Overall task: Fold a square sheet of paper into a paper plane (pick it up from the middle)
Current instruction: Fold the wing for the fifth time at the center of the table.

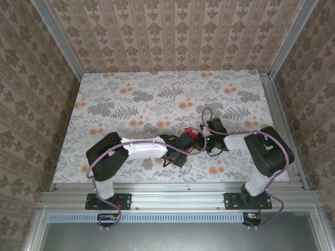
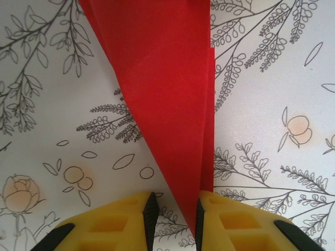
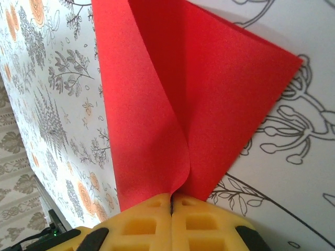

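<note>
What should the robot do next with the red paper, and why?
Probably close the left gripper. Its jaws stand apart with the narrow end of the paper between them, while the right gripper is shut on a curled part of it. A second hold would likely steady the paper for folding.

One red sheet of paper (image 2: 162,78), one left claw (image 2: 175,209), one right claw (image 3: 171,201) and one flowered counter (image 1: 131,89) are counted.

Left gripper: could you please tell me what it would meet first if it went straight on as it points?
Probably the folded red paper, whose tip reaches between the parted jaws of the left gripper; the floral tabletop lies behind it.
</note>
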`<action>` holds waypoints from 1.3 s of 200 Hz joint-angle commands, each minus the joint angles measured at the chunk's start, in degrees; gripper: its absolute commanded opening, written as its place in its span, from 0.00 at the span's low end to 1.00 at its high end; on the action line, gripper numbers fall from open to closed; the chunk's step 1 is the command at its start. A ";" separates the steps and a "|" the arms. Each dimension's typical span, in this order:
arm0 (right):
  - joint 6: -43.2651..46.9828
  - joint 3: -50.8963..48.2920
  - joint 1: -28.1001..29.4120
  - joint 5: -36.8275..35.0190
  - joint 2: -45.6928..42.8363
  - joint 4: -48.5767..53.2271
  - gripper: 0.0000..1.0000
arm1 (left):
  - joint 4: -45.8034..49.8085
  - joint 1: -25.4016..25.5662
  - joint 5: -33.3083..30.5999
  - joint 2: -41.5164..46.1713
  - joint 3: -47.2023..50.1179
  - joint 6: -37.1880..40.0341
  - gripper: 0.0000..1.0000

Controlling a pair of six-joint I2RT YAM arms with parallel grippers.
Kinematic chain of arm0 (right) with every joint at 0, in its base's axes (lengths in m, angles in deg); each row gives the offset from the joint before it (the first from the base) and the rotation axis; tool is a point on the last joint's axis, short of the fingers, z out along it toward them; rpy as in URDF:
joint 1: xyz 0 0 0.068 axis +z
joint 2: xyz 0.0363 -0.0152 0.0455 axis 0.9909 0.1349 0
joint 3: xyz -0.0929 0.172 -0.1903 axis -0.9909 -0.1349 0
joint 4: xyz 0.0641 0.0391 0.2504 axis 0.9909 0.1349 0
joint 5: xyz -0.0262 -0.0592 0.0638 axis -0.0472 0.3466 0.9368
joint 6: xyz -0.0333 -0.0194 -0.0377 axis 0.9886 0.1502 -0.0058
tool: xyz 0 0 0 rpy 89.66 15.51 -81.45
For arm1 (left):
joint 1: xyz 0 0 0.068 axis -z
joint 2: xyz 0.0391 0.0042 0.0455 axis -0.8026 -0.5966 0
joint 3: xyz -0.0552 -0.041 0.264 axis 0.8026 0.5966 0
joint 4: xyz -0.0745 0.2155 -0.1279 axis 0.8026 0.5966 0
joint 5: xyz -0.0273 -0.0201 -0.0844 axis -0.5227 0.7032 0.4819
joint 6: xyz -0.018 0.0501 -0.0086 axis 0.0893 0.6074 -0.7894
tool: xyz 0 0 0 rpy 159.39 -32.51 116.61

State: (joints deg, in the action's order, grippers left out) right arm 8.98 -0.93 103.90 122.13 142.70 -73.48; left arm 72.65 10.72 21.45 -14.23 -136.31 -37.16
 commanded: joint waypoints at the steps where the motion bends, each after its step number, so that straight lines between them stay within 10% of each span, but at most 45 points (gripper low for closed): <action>1: 2.29 1.30 -0.11 -4.11 -0.12 4.27 0.00 | 5.77 -0.28 -3.71 -2.12 0.33 2.51 0.29; 175: 5.50 3.32 0.85 -9.78 3.18 12.32 0.00 | -0.56 -0.31 5.41 10.40 2.53 4.15 0.40; 260: 3.34 2.47 0.88 -9.00 3.93 9.77 0.00 | -16.93 -8.60 15.15 13.67 11.73 -8.31 0.24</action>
State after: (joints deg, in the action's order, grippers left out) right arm 13.31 2.86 104.66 119.40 143.26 -66.28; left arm 62.18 2.33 31.70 -0.51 -125.78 -40.83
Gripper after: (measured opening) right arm 0.065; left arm 0.259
